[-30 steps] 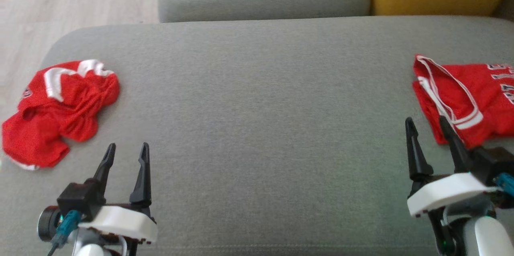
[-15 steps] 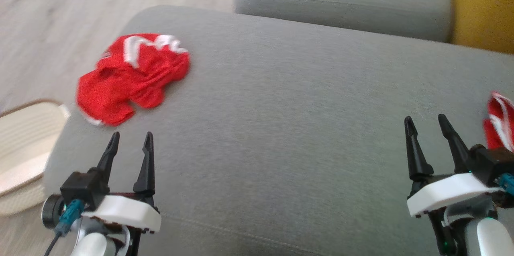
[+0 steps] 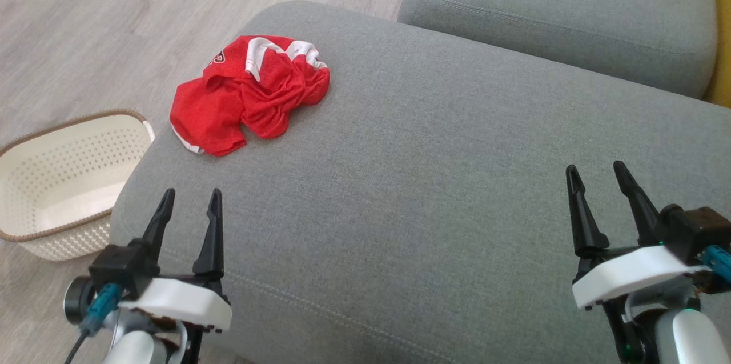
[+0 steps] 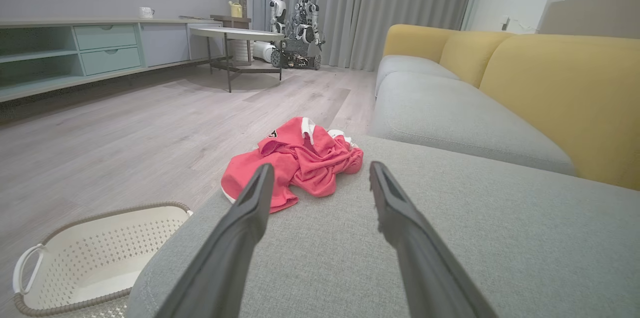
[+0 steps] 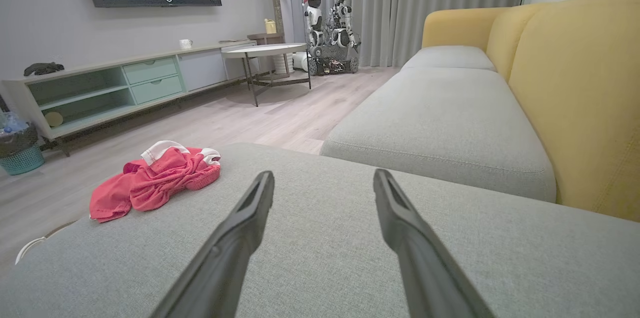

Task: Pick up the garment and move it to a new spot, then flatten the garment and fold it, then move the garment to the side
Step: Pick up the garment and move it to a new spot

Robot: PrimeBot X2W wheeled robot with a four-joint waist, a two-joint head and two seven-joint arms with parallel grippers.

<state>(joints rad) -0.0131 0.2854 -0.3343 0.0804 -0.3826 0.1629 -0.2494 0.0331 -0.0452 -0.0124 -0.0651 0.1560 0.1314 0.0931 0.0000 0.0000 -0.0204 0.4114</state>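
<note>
Garment of red mesh fabric with white trim point(image 3: 245, 92) lay crumpled in the upper left part of the head view, on the wide grey fabric seat cushion point(image 3: 428, 192), close to the rounded corner of this cushion. It was in a loose heap, not flat, and nothing touched it. At the left edge of the frame, beside the cushion, a cream perforated plastic basket with a brown rim point(image 3: 85, 141) stood on the pale wooden floor point(image 3: 114, 21). A second grey seat cushion point(image 3: 571, 15) was in the upper right of the frame.

The left gripper point(image 3: 192, 195) was at the lower left of the head view, and its two dark fingers stood apart with nothing between them. The garment was above it in the frame, well apart from the fingertips. In the left wrist view the heap appeared in the middle, beyond the tips of the spread fingers point(image 4: 250, 218). The right gripper point(image 3: 595, 168) was at the lower right, also with its fingers spread and empty, far from the garment. In the right wrist view the garment lay at the middle left, and the yellow backrest of the sofa point(image 5: 575, 83) rose at the right side.
</note>
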